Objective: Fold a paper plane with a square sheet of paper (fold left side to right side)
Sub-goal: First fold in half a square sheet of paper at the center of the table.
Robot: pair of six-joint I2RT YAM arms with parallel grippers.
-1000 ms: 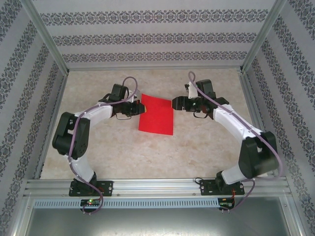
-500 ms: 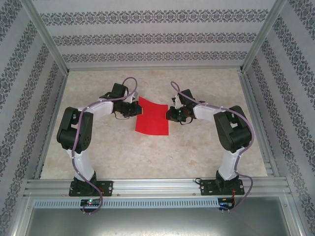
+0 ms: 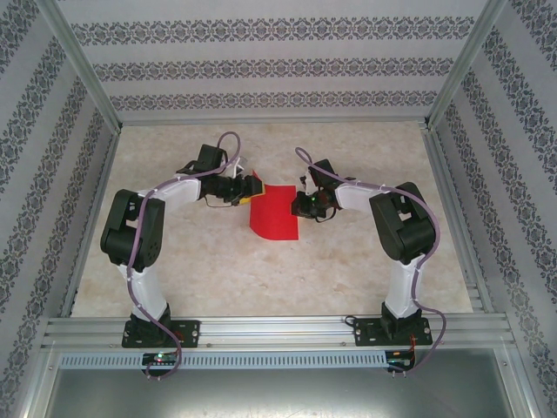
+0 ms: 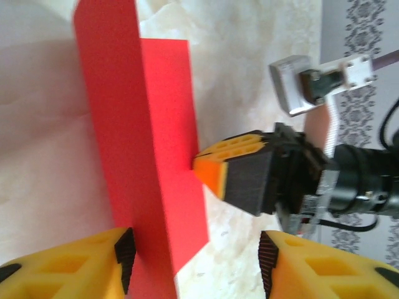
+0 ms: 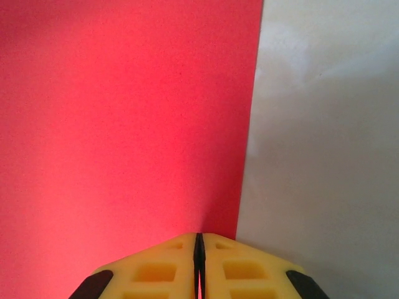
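The square sheet of paper (image 3: 274, 213) is bright red and lies on the table between the two arms. Its left part stands up as a raised flap (image 4: 106, 93) over the flat layer (image 4: 168, 124). My left gripper (image 3: 253, 186) is at the sheet's upper left corner. Its jaws (image 4: 196, 265) are open, with the flap just beside the left pad (image 4: 124, 268). My right gripper (image 3: 300, 205) is shut at the sheet's right edge. In the right wrist view the red sheet (image 5: 124, 124) runs under the closed fingertips (image 5: 199, 240). Its orange tip (image 4: 212, 174) presses on the sheet by that edge in the left wrist view.
The pale marbled tabletop (image 3: 261, 279) is boxed in by aluminium rails (image 3: 278, 329) in front and patterned walls (image 3: 261, 65) at the back and sides. The right arm's wrist camera (image 4: 293, 84) hangs just beyond the sheet. Open tabletop lies in front of the paper.
The left gripper has opened and let go of the sheet's left edge. The right gripper has shut at the right edge and moved left. The sheet now looks narrower, with its left part lifted.
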